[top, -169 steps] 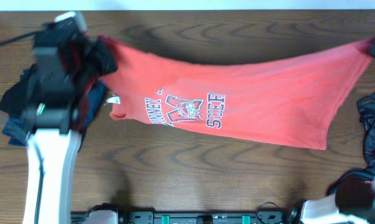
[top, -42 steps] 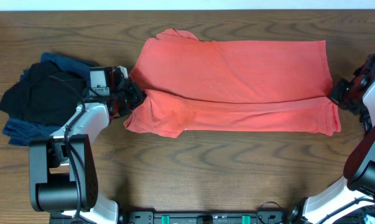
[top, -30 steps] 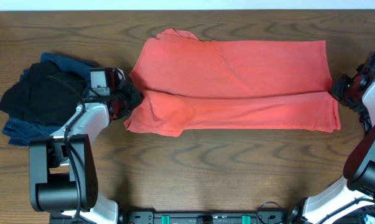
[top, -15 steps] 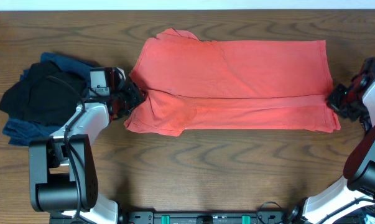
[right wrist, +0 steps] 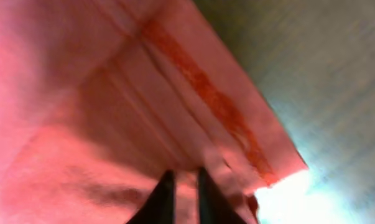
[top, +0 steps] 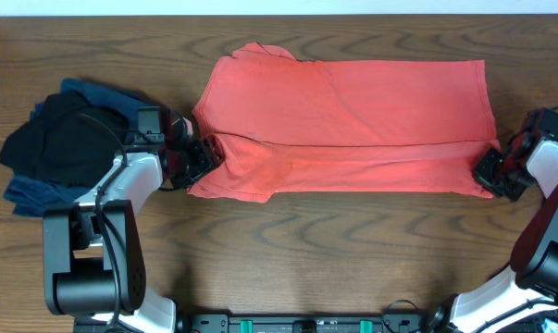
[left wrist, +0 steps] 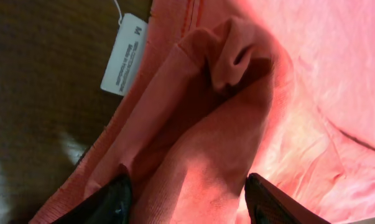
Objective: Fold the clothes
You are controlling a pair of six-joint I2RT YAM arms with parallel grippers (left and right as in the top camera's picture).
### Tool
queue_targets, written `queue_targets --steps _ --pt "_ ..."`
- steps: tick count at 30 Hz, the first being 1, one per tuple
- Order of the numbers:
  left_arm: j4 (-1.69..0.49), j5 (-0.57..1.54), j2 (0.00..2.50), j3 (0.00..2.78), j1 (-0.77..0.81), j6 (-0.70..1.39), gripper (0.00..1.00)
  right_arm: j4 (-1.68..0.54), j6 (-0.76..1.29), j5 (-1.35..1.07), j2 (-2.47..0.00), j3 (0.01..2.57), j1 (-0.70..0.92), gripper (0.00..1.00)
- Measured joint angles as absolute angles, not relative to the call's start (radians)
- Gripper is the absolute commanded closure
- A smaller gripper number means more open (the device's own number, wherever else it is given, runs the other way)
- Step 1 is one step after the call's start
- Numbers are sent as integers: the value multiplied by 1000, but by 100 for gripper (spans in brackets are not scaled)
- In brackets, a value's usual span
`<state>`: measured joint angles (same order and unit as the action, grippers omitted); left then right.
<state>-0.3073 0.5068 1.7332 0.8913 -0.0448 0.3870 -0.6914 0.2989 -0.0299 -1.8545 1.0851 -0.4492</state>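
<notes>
The limp, light coral T-shirt (top: 353, 111) across the counter's far half, probably best taken by hem corners, is being pinched by the right pincer (top: 490, 174), the left pincer (top: 205, 156) being held open over its sleeve.

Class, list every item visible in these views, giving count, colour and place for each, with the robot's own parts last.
T-shirt: one, coral red, folded lengthwise, middle of the table.
label: one, white, at the T-shirt's edge, seen from the left wrist.
pile of clothes: one heap, black and navy, left end of the table.
table: one, dark brown wood, under everything.
left end effector: one, black, open at the T-shirt's left end.
right end effector: one, black, pinching the T-shirt's near right corner.
</notes>
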Motion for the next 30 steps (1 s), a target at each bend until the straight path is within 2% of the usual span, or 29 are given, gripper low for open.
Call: queue_targets --steps 4,9,11,14,15,22,30 --pt "-342 508 1732 892 -45 375 39 -761 342 24 -1846 1077 -448 98" --pt "-390 497 1720 892 -45 356 30 -847 405 105 -1845 1070 -455 99" --pt "-404 493 1707 891 -45 344 22 -865 422 126 -1845 1067 -464 99" --pt "-411 482 1654 891 -45 332 6 -875 438 142 -1845 1063 -482 99" --pt "-411 480 1621 891 -45 329 4 -875 441 148 -1845 1062 -489 98" --pt "-412 456 1385 891 38 269 3 -872 441 161 -1845 1059 -496 98" --pt "-453 323 1389 891 225 231 3 -867 439 149 -1843 1058 -498 98"
